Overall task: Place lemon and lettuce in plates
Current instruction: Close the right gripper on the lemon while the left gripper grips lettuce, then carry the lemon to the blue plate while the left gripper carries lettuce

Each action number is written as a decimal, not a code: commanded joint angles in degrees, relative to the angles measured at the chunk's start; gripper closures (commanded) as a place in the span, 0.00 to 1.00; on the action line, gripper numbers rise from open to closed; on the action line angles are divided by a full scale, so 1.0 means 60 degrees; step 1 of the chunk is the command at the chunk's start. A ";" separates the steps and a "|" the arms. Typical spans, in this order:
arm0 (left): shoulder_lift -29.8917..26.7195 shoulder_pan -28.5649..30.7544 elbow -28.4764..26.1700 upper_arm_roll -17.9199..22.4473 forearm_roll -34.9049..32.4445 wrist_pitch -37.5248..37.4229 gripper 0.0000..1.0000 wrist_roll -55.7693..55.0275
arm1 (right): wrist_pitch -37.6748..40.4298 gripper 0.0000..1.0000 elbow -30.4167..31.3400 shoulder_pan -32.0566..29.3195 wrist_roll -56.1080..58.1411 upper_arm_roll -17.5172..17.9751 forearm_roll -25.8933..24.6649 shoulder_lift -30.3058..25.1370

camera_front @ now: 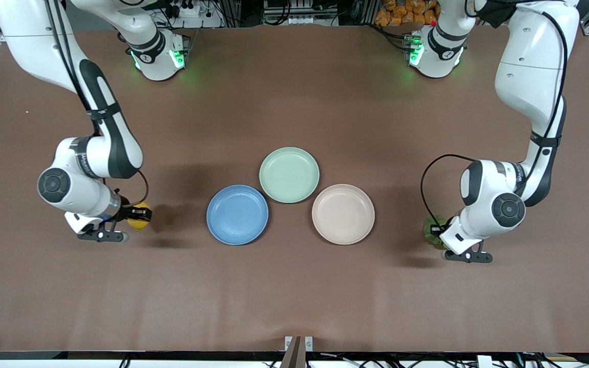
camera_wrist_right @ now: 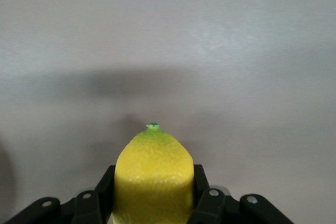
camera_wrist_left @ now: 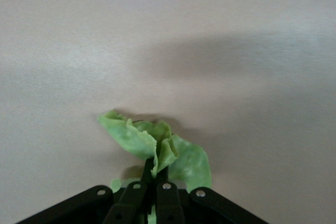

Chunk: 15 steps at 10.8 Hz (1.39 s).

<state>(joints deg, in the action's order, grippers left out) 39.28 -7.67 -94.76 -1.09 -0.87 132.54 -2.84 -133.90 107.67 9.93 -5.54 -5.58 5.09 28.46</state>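
Three plates sit in a cluster at the middle of the brown surface: one blue plate, one cream plate and one mint-green plate. The green one lies farthest from the front camera, with the blue one toward the right arm's end and the cream one toward the left arm's end. All three hold nothing. There is one lemon and one lettuce leaf.

The right gripper is toward the right arm's end of the surface, well apart from the blue plate. Its fingers are pressed against both sides of the lemon, pinching it, with the fruit's nubby green tip pointing away from the wrist.

The left gripper is toward the left arm's end, near but apart from the cream plate. Its fingers are squeezed nearly together on the lettuce leaf, whose ruffled edges spread out past the fingertips over the bare surface.
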 commanded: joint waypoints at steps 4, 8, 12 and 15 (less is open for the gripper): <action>-0.0833 -0.1313 -0.0086 0.0094 0.0160 -0.0863 1.00 -0.2144 | 0.0008 0.84 -0.0512 0.1155 -0.1916 0.0256 0.0235 0.0207; -0.1141 -0.1988 -0.0071 0.0065 0.0203 -0.1098 1.00 -0.3450 | -0.0022 0.84 -0.0644 0.2004 -0.1963 0.0271 0.0705 0.0339; -0.1171 -0.2369 -0.0042 -0.0447 0.0277 -0.1099 1.00 -0.5047 | -0.0255 0.83 -0.0762 0.2650 -0.1963 0.0271 0.0705 0.0661; -0.0996 -0.2953 0.0163 -0.0741 0.0263 -0.1011 1.00 -0.6114 | -0.1045 0.83 -0.0834 0.3148 -0.2517 0.0257 0.0720 0.1071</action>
<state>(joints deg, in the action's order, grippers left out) 33.26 -23.34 -94.51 -5.69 -0.30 126.84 -36.31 -138.78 104.55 27.27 -18.58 -3.64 8.17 32.86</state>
